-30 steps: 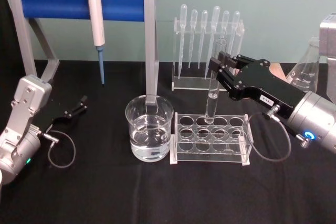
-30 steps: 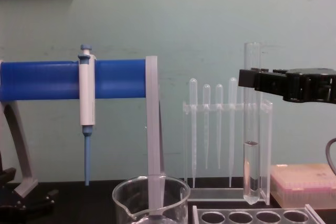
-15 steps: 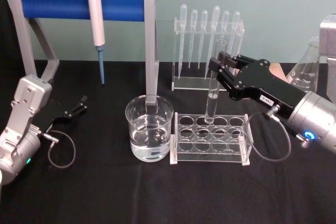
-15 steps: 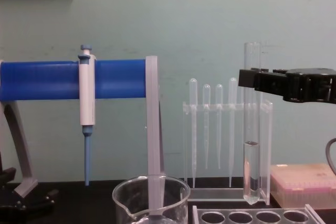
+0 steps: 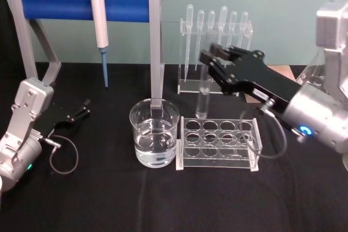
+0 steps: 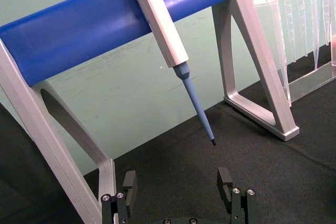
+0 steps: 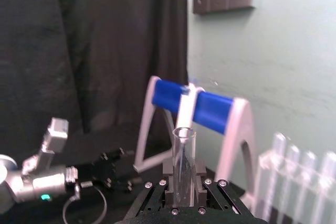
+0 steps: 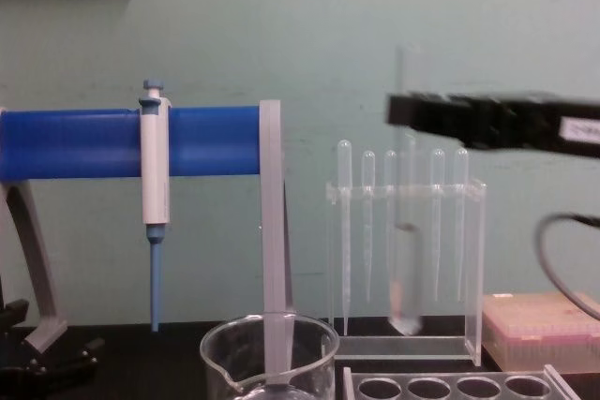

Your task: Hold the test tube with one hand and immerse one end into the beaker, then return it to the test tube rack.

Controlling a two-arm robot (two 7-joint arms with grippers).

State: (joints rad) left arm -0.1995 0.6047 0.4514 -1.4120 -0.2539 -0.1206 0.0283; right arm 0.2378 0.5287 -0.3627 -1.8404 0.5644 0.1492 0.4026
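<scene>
Hanging upright over the clear rack's rear left corner, near the wide glass beaker, the round-bottomed glass test tube was clamped below its rim by the black right gripper. The left gripper was parked on black cloth, fingers spread.

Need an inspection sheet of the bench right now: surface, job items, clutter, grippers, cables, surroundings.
Surface: table under black cloth.
Job's things: test tube upright, part-filled, held clear above the rack; rack holes empty; beaker of clear liquid beside the rack.
Clutter: pipettes in a stand; pipettor hanging on a blue bar; pink box.
Grippers: right gripper shut on test tube; left gripper open, parked at left.
Cables: cable loop at left wrist, another at right.
Surroundings: green wall.
</scene>
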